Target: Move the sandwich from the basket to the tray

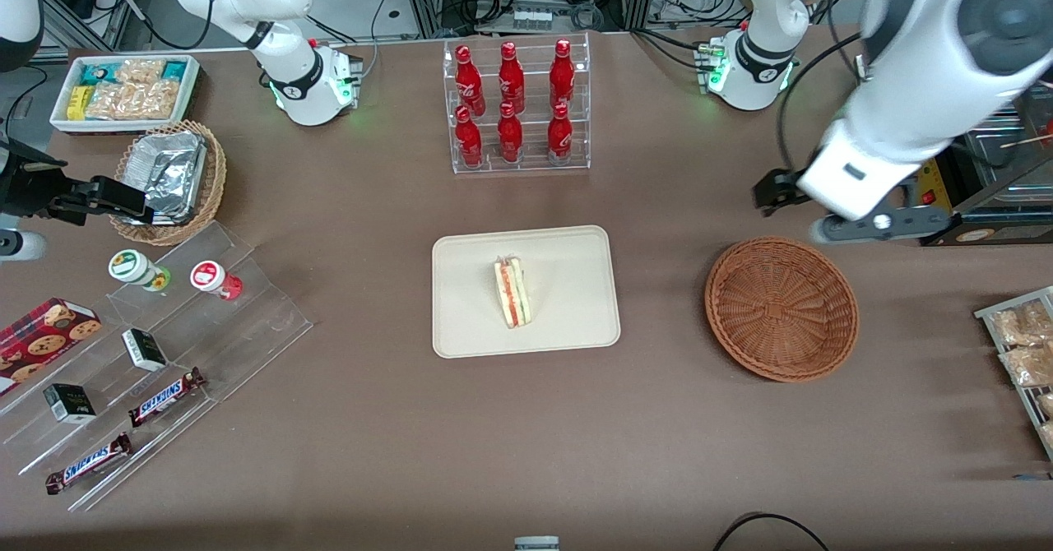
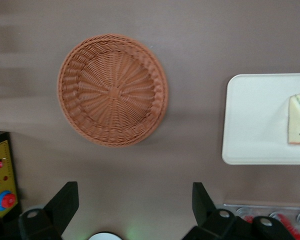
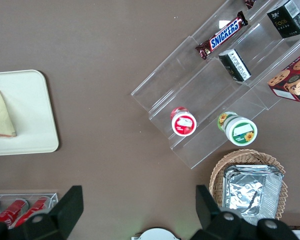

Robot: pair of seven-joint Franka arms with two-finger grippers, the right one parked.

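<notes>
Evenly and brightly lit from overhead, with soft, short shadows under the basket (image 1: 781, 308) and tray (image 1: 469, 329). Mild glare on the red bottles (image 1: 510, 103), the crumpled foil (image 1: 169, 174) and the clear acrylic shelves (image 1: 247, 321). Streaked, perhaps from motion, along one table edge in the left wrist view, where the gripper (image 2: 135, 210) hangs wide open, fingers dark and slightly soft

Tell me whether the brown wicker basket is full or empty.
Empty: the basket shows only bare weave. The sandwich lies on the tray, and the open claw hangs above the table beside the basket.
</notes>
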